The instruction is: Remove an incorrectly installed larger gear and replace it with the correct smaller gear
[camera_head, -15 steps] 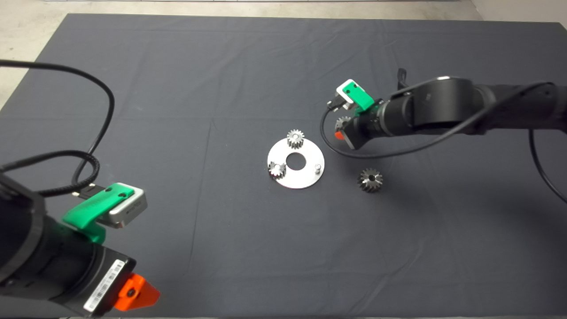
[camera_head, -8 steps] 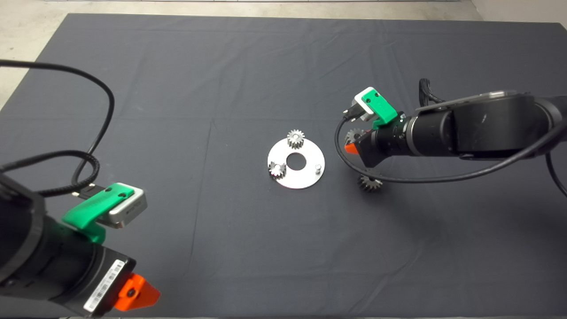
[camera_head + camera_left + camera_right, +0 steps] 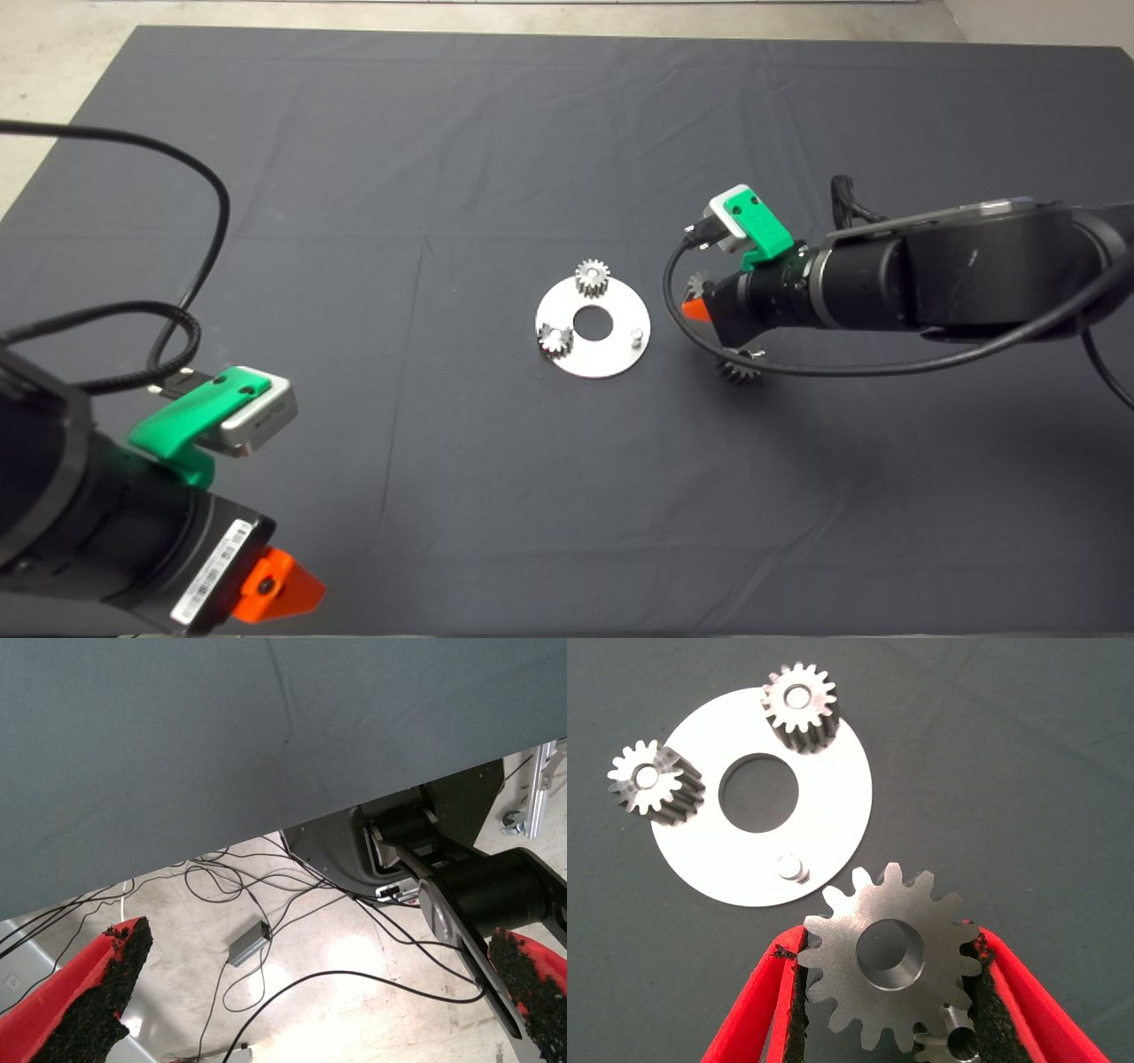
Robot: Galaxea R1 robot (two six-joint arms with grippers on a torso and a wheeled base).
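My right gripper [image 3: 696, 299] is shut on the smaller gear [image 3: 890, 966], a grey spur gear with straight teeth, held a little above the mat just right of the round steel plate [image 3: 611, 359]. The plate [image 3: 833, 828] carries two matching small gears [image 3: 591, 277] [image 3: 554, 339] and one bare pin [image 3: 635, 335]. In the right wrist view the pin [image 3: 792, 867] lies just beyond the held gear. The larger gear [image 3: 737, 369], with flared teeth, lies on the mat right of the plate, mostly hidden under my right wrist. My left gripper [image 3: 283, 592] is open and parked at the lower left.
The dark mat [image 3: 496, 159] covers the table. A black cable [image 3: 177, 292] loops over the mat at the left. The left wrist view shows the mat's edge, floor cables [image 3: 292, 983] and the robot's base.
My right gripper has carried the small gear toward the mat's near side and to the right of the plate. The right arm now covers most of the larger gear. The left arm has not moved.
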